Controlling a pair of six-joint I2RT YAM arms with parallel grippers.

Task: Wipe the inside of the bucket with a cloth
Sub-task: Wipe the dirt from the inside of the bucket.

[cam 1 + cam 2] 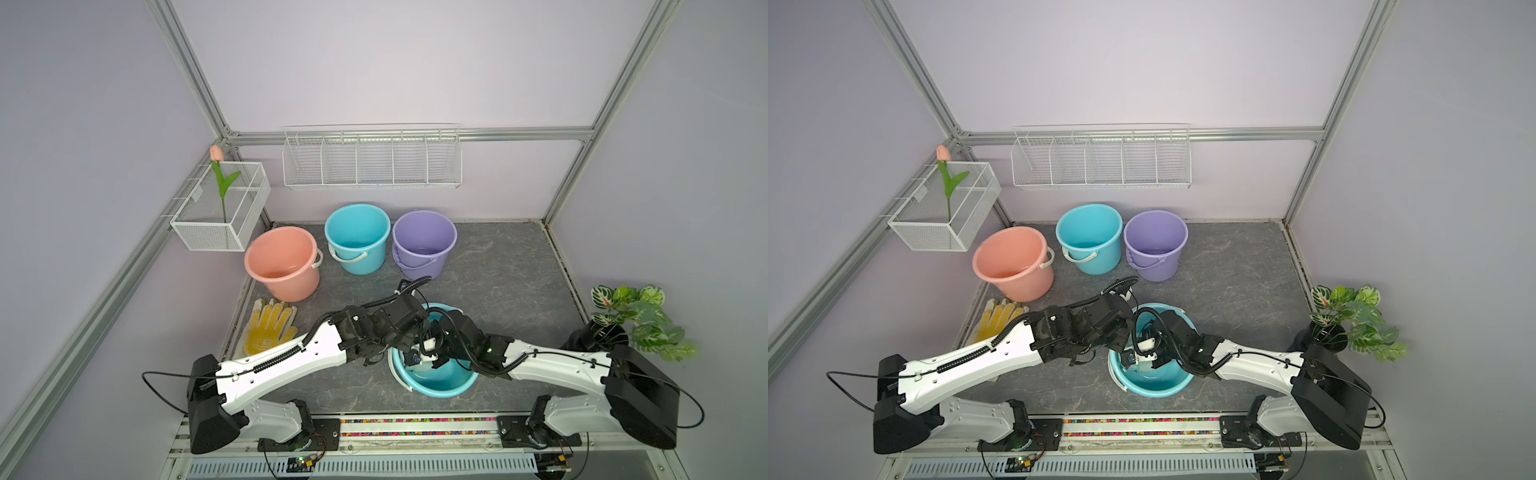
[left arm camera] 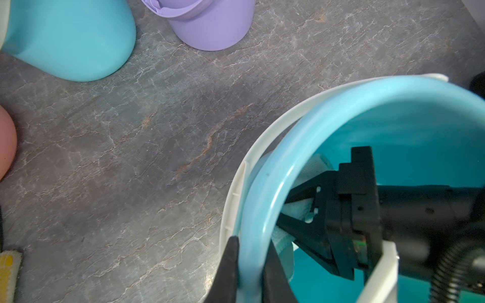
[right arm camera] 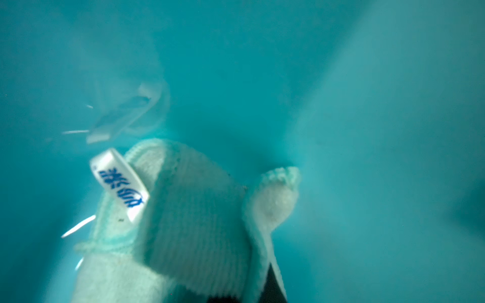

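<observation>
The teal bucket stands at the front middle of the table, white handle lying down against its left side. My left gripper is shut on the bucket's pale blue rim, one finger outside and one inside. My right gripper reaches down inside the bucket and is shut on the cloth, a bunched mint-green towel whose white label bears blue print. The cloth is pressed near the bucket's inner wall on its left side. In both top views the arms hide most of the cloth.
A pink bucket, a second teal bucket and a purple bucket stand at the back. A white glove with yellow dots lies at the left, a potted plant at the right. Wire baskets hang on the walls.
</observation>
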